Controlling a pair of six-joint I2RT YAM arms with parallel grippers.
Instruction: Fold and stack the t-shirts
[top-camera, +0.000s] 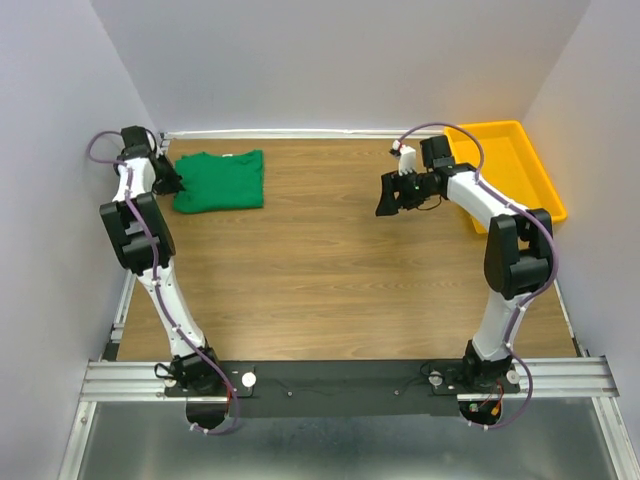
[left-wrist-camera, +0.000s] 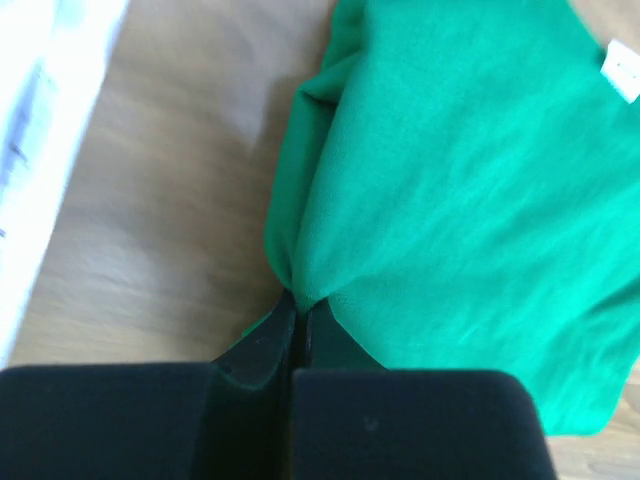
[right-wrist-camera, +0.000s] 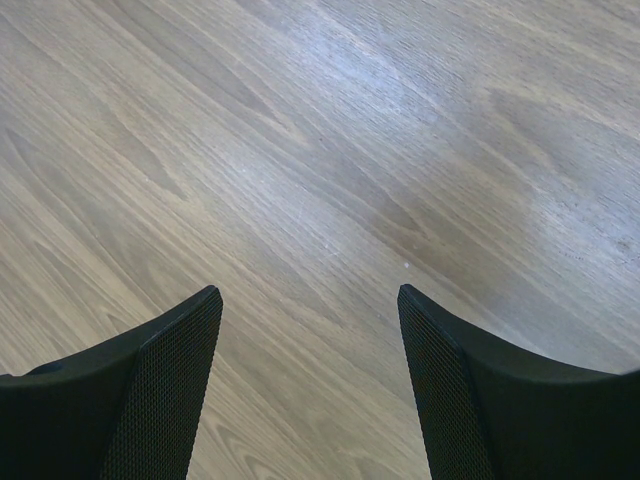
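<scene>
A folded emerald-green t-shirt (top-camera: 220, 181) lies at the far left of the wooden table. In the left wrist view the t-shirt (left-wrist-camera: 460, 190) fills the right side, its white neck label (left-wrist-camera: 622, 72) at the upper right. My left gripper (top-camera: 170, 180) is at the shirt's left edge. In its wrist view the left gripper (left-wrist-camera: 298, 305) is shut, pinching a bunched fold of the green cloth. My right gripper (top-camera: 395, 195) hangs above the bare table at the right. The right gripper (right-wrist-camera: 310, 310) is open with nothing between its fingers.
A yellow plastic tray (top-camera: 520, 170) stands at the back right, behind the right arm. A white wall rail (left-wrist-camera: 40, 130) runs close to the left of the shirt. Bare wood (top-camera: 330, 270) spreads between the arms.
</scene>
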